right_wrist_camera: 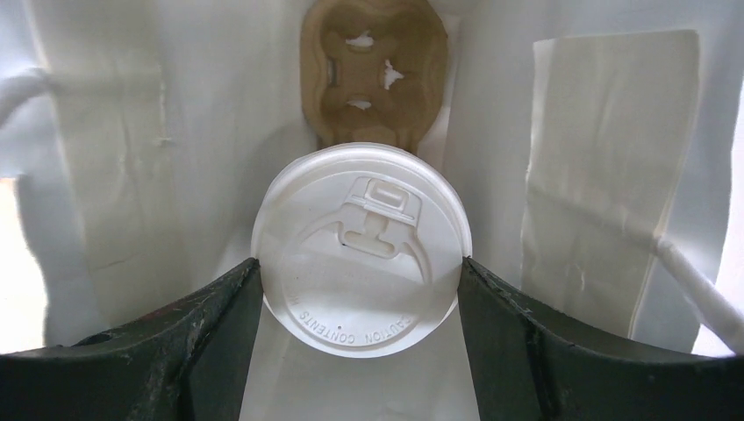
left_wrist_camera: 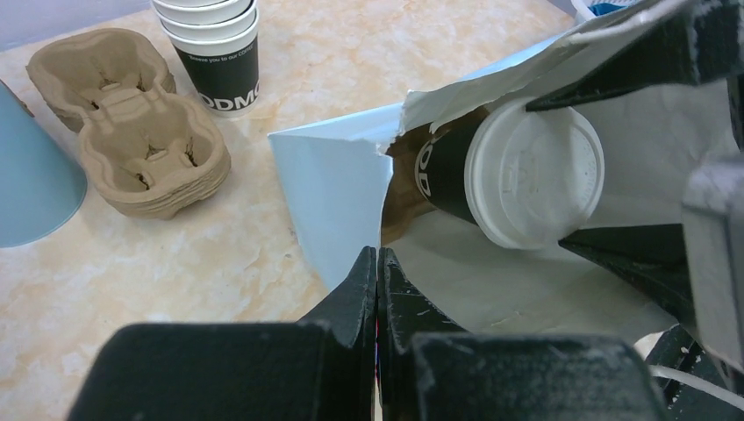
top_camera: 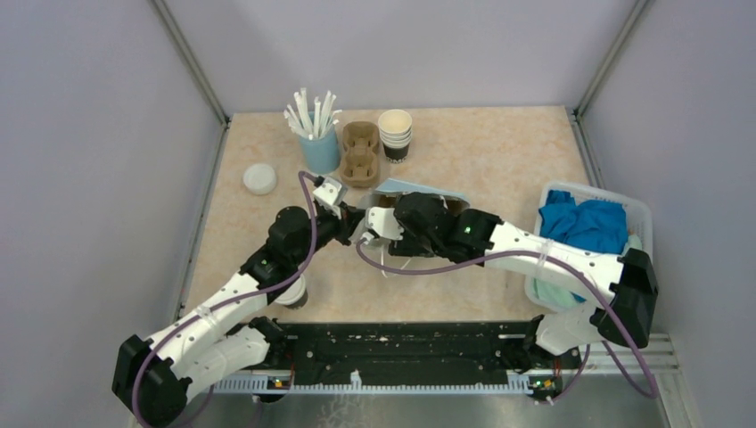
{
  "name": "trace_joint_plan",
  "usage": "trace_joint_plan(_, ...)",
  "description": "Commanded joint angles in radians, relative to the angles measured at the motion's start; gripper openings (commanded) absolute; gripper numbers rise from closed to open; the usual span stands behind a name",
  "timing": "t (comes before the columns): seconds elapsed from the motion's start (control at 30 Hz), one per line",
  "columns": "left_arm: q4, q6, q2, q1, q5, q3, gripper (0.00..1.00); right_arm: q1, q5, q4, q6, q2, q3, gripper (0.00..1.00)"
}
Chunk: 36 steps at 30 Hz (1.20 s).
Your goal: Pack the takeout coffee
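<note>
One takeout coffee cup, dark brown with a white lid point(right_wrist_camera: 361, 263), is held sideways between my right gripper's fingers point(right_wrist_camera: 219, 307), inside the mouth of a light blue paper bag with a white inside point(left_wrist_camera: 333, 193). The cup also shows in the left wrist view point(left_wrist_camera: 533, 171). A brown cardboard carrier point(right_wrist_camera: 373, 70) lies deeper in the bag. My left gripper point(left_wrist_camera: 377, 254) is shut on the bag's torn rim. A second lidded cup point(top_camera: 292, 294) stands near the front, half hidden under my left arm.
At the back stand a light blue cup of white straws point(top_camera: 318, 143), a stack of cardboard carriers point(top_camera: 360, 153) and a stack of empty cups point(top_camera: 395, 134). A loose white lid point(top_camera: 259, 178) lies at the left. A white basket of blue cloth point(top_camera: 635, 214) stands at the right.
</note>
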Motion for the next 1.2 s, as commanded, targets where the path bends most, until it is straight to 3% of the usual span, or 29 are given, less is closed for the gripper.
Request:
trace_joint_plan(0.0, 0.074, -0.005, -0.018, -0.002, 0.028, -0.011, 0.0, -0.038, -0.004, 0.034, -0.027, -0.014, 0.006, 0.41)
trace_joint_plan(0.43, 0.046, -0.108, -0.019, -0.002, -0.046, 0.017, 0.0, -0.039, -0.155, 0.051, 0.088, 0.064, -0.001, 0.41)
trace_joint_plan(0.87, 0.01, -0.135, -0.022, -0.003, 0.004, 0.029, 0.0, -0.042, -0.006, 0.176, 0.086, 0.129, -0.075, 0.4)
trace_joint_plan(1.17, -0.015, -0.163, -0.018, -0.003, 0.015, 0.039, 0.0, -0.041, -0.015, 0.151, 0.079, 0.123, -0.052, 0.4)
